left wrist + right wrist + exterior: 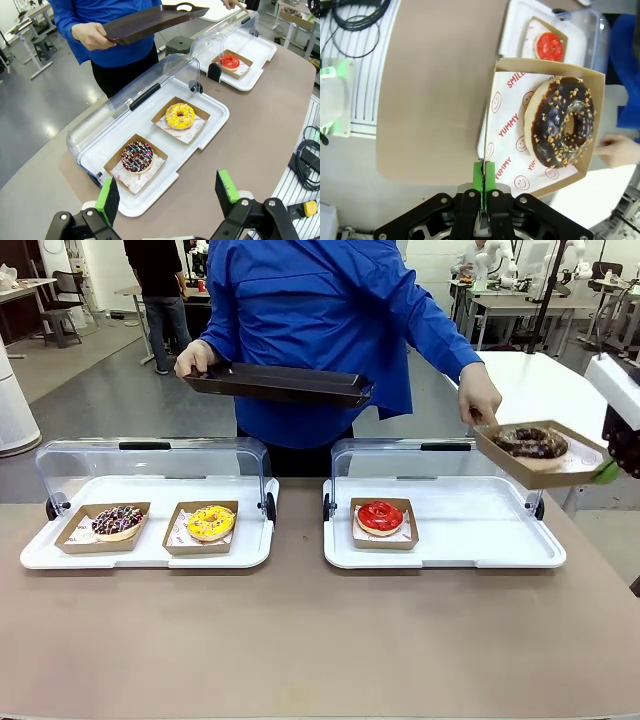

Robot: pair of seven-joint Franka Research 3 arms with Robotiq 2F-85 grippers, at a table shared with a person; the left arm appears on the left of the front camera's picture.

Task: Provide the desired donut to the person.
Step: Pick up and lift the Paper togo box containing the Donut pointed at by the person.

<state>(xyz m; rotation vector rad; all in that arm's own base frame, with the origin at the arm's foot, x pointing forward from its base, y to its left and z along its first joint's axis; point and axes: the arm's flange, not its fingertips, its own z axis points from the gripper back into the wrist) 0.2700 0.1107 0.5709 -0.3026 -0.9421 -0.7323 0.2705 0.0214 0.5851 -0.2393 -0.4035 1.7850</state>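
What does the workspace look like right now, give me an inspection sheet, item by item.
Surface: brown table, left case and right case with lids open.
Job's things: chocolate donut in cardboard tray, person's hand at its corner; red donut, yellow donut, sprinkled donut in cases.
Clutter: small yellow object off the table.
Grippers: right gripper shut on cardboard tray; left gripper open, empty.
Cables: black cables beside table.
Surroundings: other tables, another person behind.
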